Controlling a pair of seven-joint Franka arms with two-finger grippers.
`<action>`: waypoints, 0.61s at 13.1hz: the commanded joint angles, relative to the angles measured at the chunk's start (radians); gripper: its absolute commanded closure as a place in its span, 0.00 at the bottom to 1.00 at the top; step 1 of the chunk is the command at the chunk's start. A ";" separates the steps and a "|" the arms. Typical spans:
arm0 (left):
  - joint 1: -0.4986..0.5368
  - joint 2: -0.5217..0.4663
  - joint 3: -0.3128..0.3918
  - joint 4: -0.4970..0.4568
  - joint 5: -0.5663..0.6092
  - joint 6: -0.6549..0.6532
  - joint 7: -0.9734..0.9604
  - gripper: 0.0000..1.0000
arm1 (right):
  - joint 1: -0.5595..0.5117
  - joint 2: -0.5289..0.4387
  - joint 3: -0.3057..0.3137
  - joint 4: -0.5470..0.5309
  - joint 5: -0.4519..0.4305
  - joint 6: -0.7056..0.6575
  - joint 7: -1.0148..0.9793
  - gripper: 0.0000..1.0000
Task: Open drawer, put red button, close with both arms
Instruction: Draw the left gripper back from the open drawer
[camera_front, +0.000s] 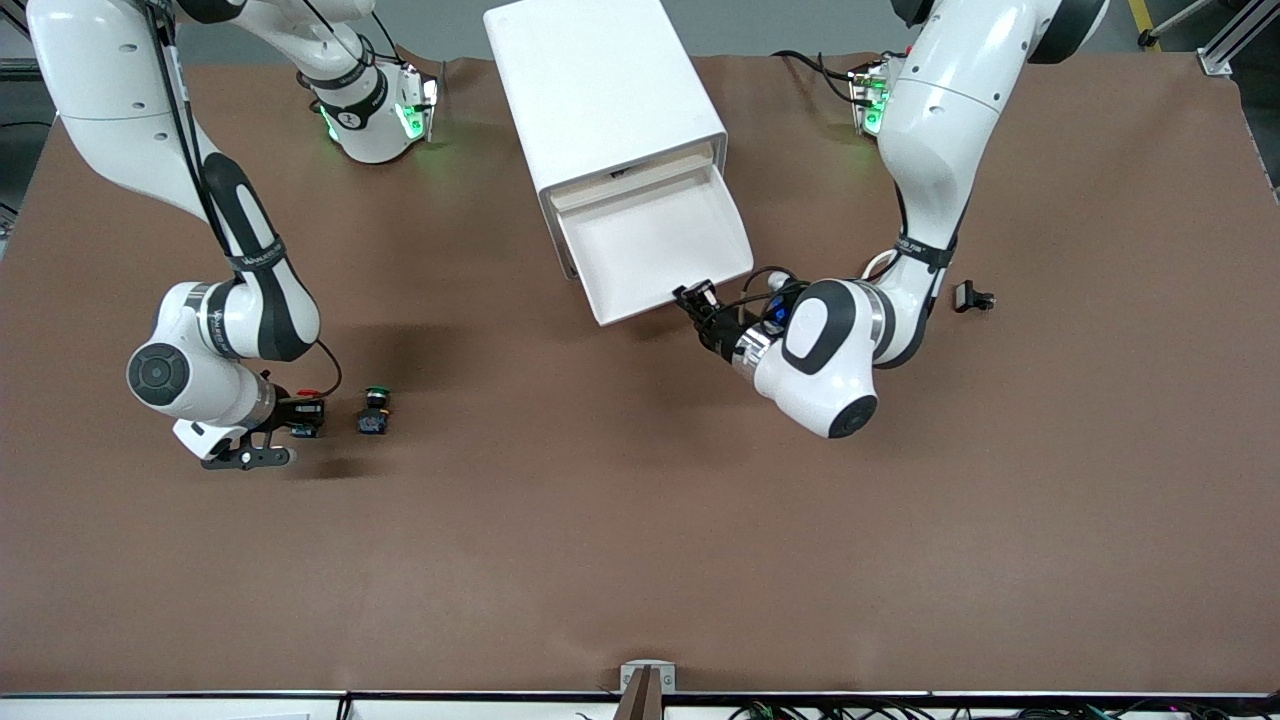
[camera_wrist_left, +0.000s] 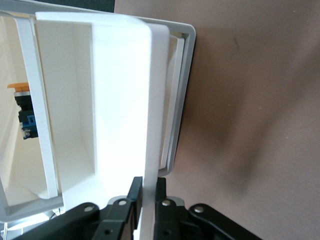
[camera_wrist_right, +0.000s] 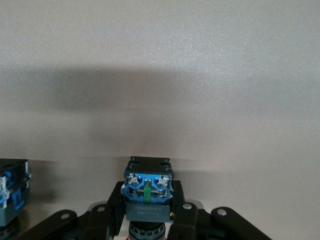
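Observation:
The white cabinet (camera_front: 600, 90) stands at the robots' side of the table, and its drawer (camera_front: 650, 240) is pulled open. My left gripper (camera_front: 697, 296) is shut on the drawer's front wall (camera_wrist_left: 120, 100), which is clamped between its fingers (camera_wrist_left: 148, 192). My right gripper (camera_front: 290, 425) is low over the table toward the right arm's end. It is shut on the red button (camera_wrist_right: 148, 187), whose blue base block faces the right wrist camera and whose cap is mostly hidden; the button also shows in the front view (camera_front: 306, 414).
A green-capped button (camera_front: 375, 410) stands on the table beside my right gripper, and its edge also shows in the right wrist view (camera_wrist_right: 10, 197). An orange-capped button (camera_wrist_left: 22, 110) shows inside the cabinet. A small black part (camera_front: 972, 297) lies near the left arm.

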 joint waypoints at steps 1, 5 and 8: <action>0.002 0.036 0.011 0.056 -0.016 0.025 -0.012 0.00 | -0.003 -0.035 0.011 0.008 -0.001 -0.047 0.010 0.97; 0.061 0.033 0.017 0.143 -0.012 0.025 -0.010 0.00 | 0.021 -0.086 0.012 0.019 0.001 -0.152 0.046 0.95; 0.092 0.016 0.075 0.203 0.028 0.025 0.037 0.00 | 0.060 -0.150 0.012 0.019 -0.001 -0.264 0.137 0.92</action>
